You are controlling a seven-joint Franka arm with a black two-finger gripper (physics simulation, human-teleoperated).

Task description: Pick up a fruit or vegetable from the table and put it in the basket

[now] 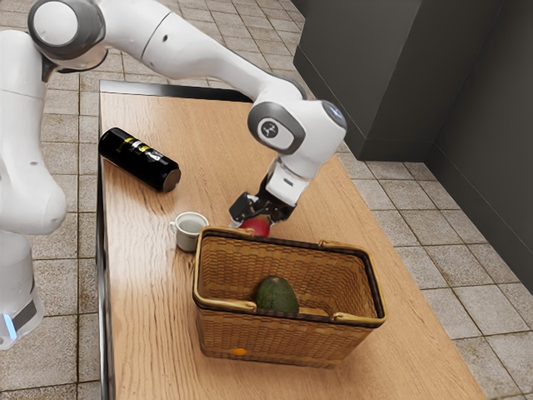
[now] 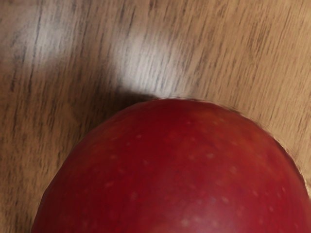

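A red apple (image 1: pixel 256 226) is seen directly under the claw (image 1: pixel 260 210), just beyond the rim of a woven basket (image 1: pixel 283 340), outside it. The lower part of the apple is hidden by that rim in the exterior view, so whether the tabletop (image 1: pixel 187 133) is touched by it cannot be told. Nor can it be told whether the claw is open or closed, or whether the apple is gripped. The claw is tilted, and is carried by the white arm (image 1: pixel 218 67), which is reached in from the exterior view's upper left. In the wrist view, the apple's speckled red skin is shown close up, with wood grain, pale glare and a dark shadow beside it. Inside the basket, a dark green fruit (image 1: pixel 276 296) is held, well below the rim. The basket's two handles are folded down along its rim, and a small orange patch (image 1: pixel 239 352) is seen low on the wall turned toward the exterior camera. A pale mug (image 1: pixel 190 237) is stood upright near the basket's corner, its handle pointed toward the exterior view's left. Farther off, a black bottle (image 1: pixel 133 158) with yellow and white markings is laid on its side. The tabletop is surrounded by a tiled floor (image 1: pixel 491 308).
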